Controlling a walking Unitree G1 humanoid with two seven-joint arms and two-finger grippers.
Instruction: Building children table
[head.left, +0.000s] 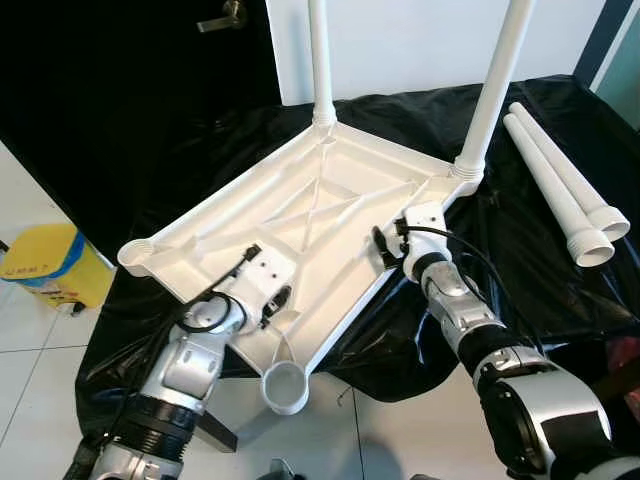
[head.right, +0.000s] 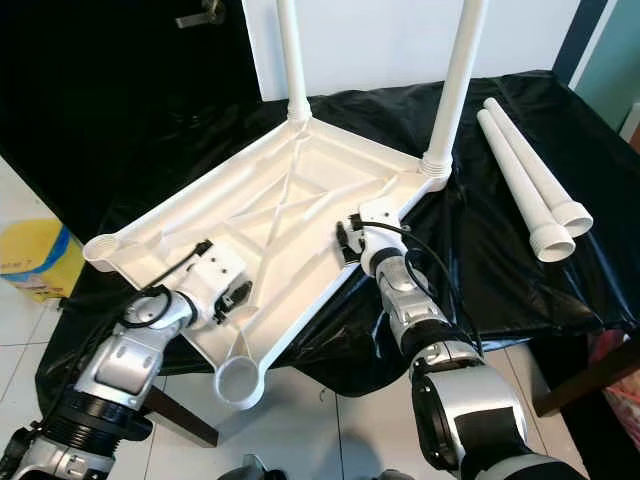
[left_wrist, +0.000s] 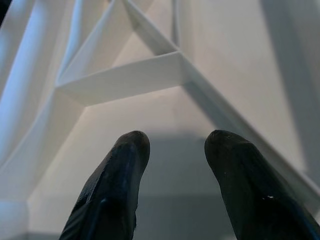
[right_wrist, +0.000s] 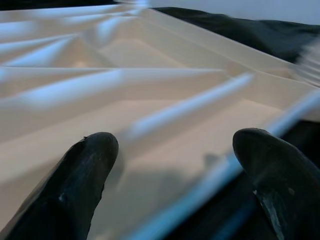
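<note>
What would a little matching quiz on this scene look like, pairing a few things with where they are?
Things:
1. two loose legs
2. yellow bin
3. left end effector
4. right end effector

Places:
A. on the floor beside the black sheet
B. over the upturned tabletop, near its empty corner socket
C. lying on the black sheet, off the tabletop
D. at the tabletop's edge, by a fitted leg

Pairs: 1-C, 2-A, 3-B, 4-D

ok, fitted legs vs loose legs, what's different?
The two fitted legs stand upright in the tabletop's far corner sockets; the two loose legs lie flat on the black sheet, side by side. Fitted ends sit in sockets; loose ends are bare, threaded and open. Both pairs are white plastic tubes.
</note>
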